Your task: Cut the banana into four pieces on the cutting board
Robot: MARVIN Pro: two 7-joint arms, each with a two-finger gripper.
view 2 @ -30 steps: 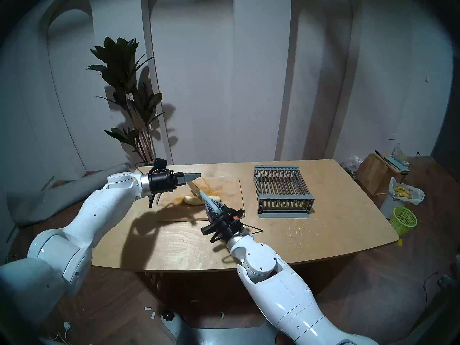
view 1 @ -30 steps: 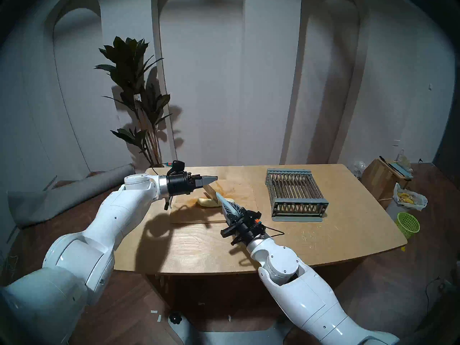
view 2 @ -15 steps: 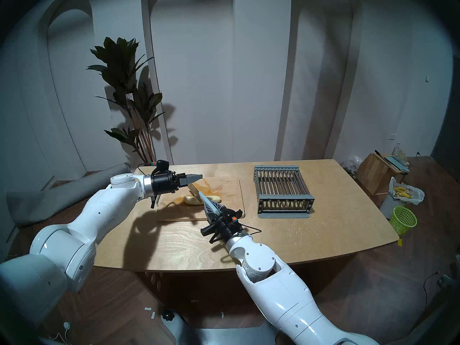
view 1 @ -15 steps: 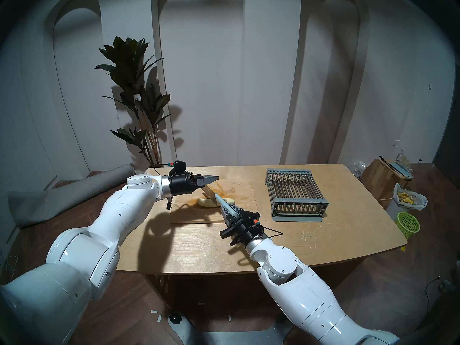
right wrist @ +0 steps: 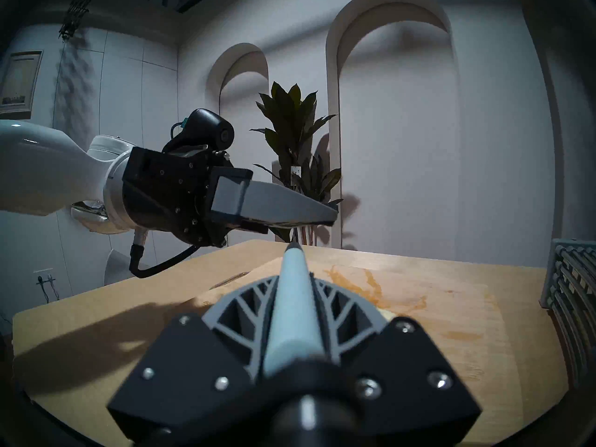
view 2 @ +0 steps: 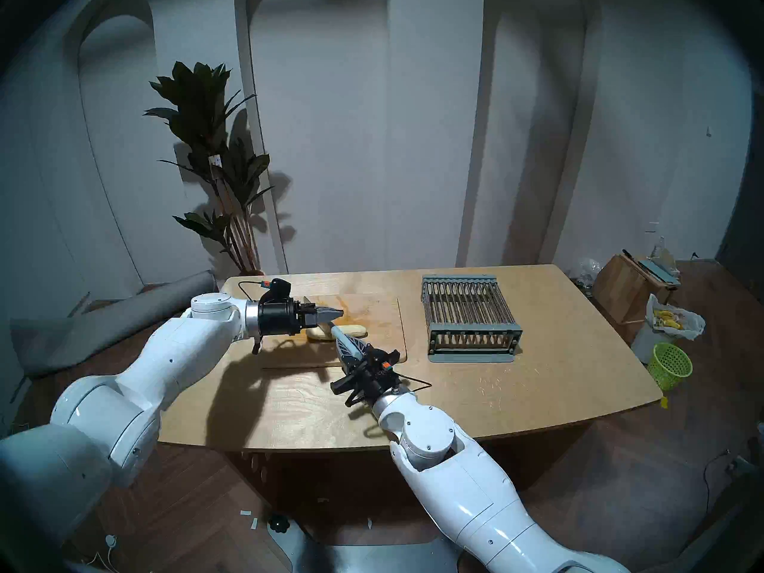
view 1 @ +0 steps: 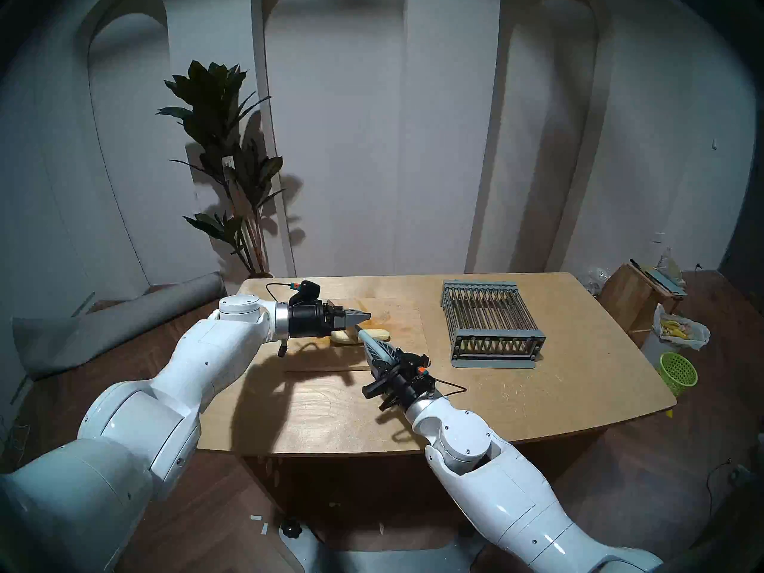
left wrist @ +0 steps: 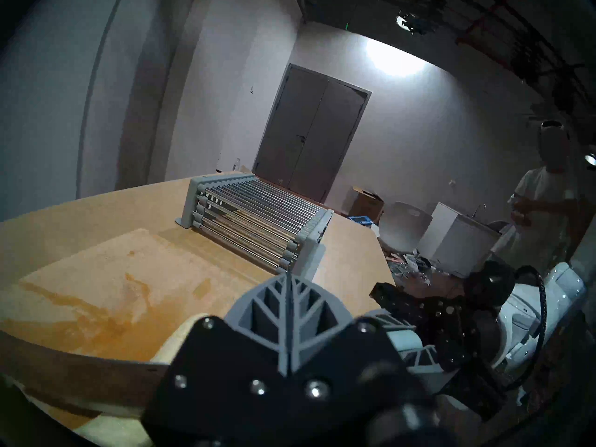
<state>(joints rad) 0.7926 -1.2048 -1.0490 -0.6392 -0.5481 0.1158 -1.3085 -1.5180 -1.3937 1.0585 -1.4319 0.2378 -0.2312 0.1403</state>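
The peeled banana (view 1: 378, 334) lies on the stained cutting board (view 1: 403, 318), also seen in the right head view (view 2: 355, 330). My right gripper (view 1: 368, 341) is shut on a knife's pale blue handle (right wrist: 293, 307). Its blade (left wrist: 80, 362) runs across the banana, with pale flesh on both sides. My left gripper (view 1: 366, 315) is shut, with nothing between its fingers (left wrist: 287, 307), and lies low over the blade's back. Whether it touches the blade is hidden. The cut itself is hidden under the left gripper.
A grey slatted rack (view 1: 492, 320) stands on the table (view 1: 537, 394) right of the board. Off the table's right end are a wooden box (view 1: 632, 295), a white bag of peels (view 1: 678, 330) and a green basket (view 1: 678, 371). A person (left wrist: 545, 191) stands beyond the table.
My left gripper has come down and to the right. My right gripper has sunk slightly with the handle.
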